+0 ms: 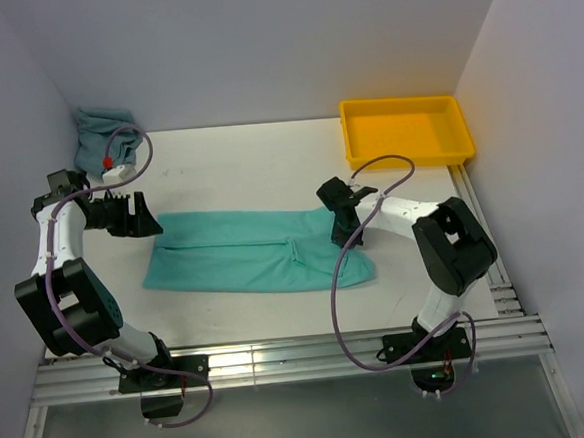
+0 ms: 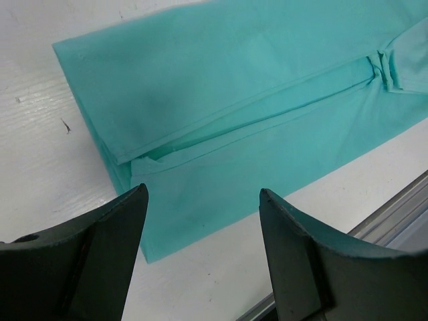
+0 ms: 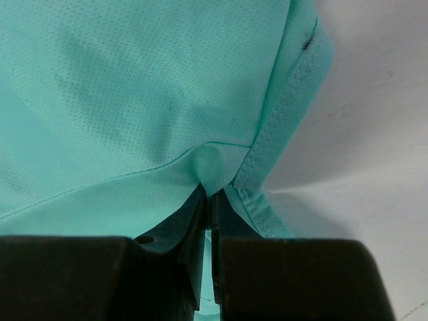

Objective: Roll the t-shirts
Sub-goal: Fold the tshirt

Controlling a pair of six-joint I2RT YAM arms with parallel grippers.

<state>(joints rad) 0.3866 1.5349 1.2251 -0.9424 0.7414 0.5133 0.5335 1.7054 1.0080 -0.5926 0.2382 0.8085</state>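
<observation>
The mint-green t-shirt (image 1: 259,250) lies folded into a long strip across the middle of the table. My right gripper (image 1: 341,228) is shut on a pinch of its cloth (image 3: 215,167) near the hemmed right end. My left gripper (image 1: 144,217) is open and empty, well above the table by the strip's left end; the left wrist view shows that folded end (image 2: 221,114) ahead of the gripper (image 2: 202,194). The blue-grey teal t-shirt (image 1: 99,135) lies bunched in the far left corner.
A yellow tray (image 1: 406,130) sits at the back right. White walls close in the left, back and right sides. Metal rails (image 1: 282,358) run along the near edge of the table. A rail also shows in the left wrist view (image 2: 394,207).
</observation>
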